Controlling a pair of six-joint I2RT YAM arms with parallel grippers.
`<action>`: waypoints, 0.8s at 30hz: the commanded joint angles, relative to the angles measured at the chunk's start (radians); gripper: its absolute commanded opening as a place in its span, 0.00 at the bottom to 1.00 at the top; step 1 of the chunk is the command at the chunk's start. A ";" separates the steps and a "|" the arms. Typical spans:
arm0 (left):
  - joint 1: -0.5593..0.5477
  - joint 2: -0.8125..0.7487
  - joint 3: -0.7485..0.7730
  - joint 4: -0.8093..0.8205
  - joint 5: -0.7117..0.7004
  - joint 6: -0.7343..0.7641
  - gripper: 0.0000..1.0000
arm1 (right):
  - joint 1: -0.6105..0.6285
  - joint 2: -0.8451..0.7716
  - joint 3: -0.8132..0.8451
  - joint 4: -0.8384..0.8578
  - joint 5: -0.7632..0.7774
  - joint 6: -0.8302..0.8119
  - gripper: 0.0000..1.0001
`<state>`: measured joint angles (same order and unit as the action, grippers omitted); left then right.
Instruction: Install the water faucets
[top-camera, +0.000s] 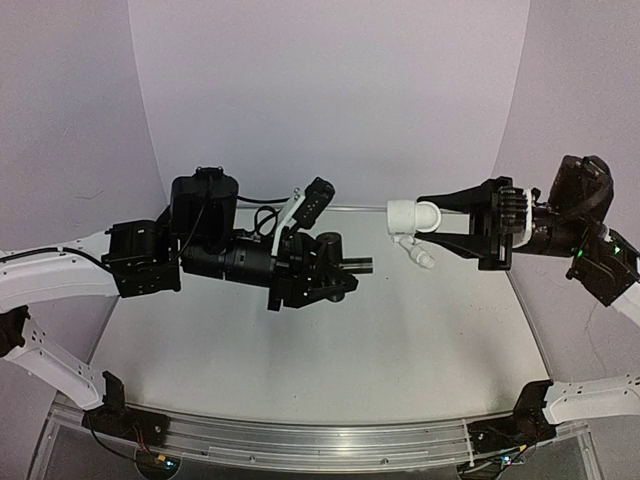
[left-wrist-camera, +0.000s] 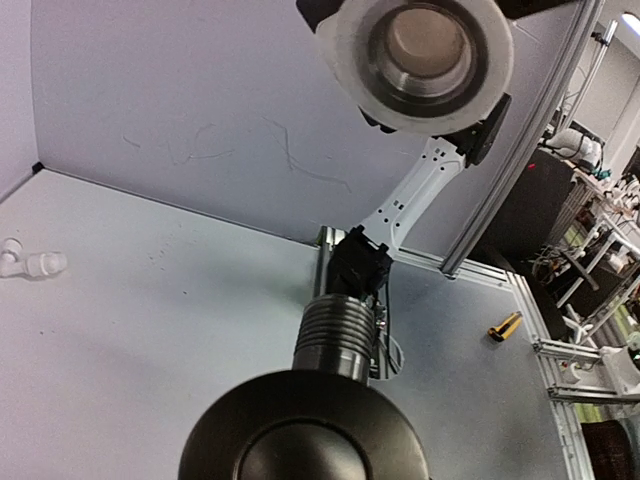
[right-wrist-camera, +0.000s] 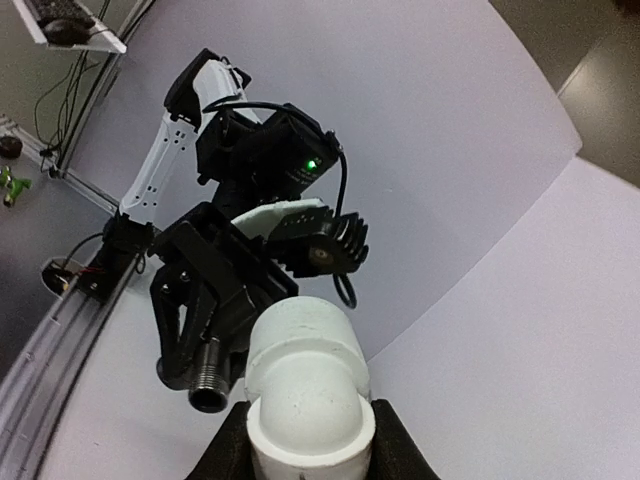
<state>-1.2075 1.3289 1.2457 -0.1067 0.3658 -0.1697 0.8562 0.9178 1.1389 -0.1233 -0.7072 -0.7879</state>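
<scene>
Pinching a white elbow fitting in the right gripper, jaws closed on its two sides, with dark fingers along it above and below in the overhead view. Holds it up off the table, open round mouth turned leftward. Seen from the left wrist, shows that mouth head-on, a wide white rim around a greyish bore. Seen from the right wrist, shows only the rounded bend, seated between the two fingers at the bottom edge.

Clamps the dark grey faucet in the left gripper, jaws pressed tight onto its body. Sits left of the elbow fitting and slightly lower in the overhead view, clearly apart from it. Points the threaded end rightward toward the elbow fitting, with open air between thread and mouth. From the left wrist, puts the thread well below the elbow fitting's mouth, not in line with it.

Has a second, small white fitting lying on the table just under the elbow fitting in the overhead view, a little to its right, touched by neither gripper. Appears far left of the elbow fitting and lower in the left wrist view, flat on the surface. Shows a small yellow object lower right of the elbow fitting in that same view, just inside the table's metal frame.
</scene>
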 joint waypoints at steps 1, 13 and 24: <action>-0.003 -0.053 0.009 0.082 0.072 -0.087 0.00 | 0.006 -0.017 0.000 -0.044 -0.073 -0.429 0.00; -0.001 0.019 0.124 -0.061 0.259 -0.248 0.00 | 0.006 -0.070 -0.106 -0.062 -0.082 -1.112 0.00; 0.004 0.047 0.117 0.042 0.365 -0.358 0.00 | 0.006 -0.073 -0.174 -0.065 -0.180 -1.426 0.00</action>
<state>-1.2091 1.3927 1.3201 -0.1987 0.6693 -0.4817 0.8581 0.8509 0.9769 -0.2125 -0.8251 -1.9554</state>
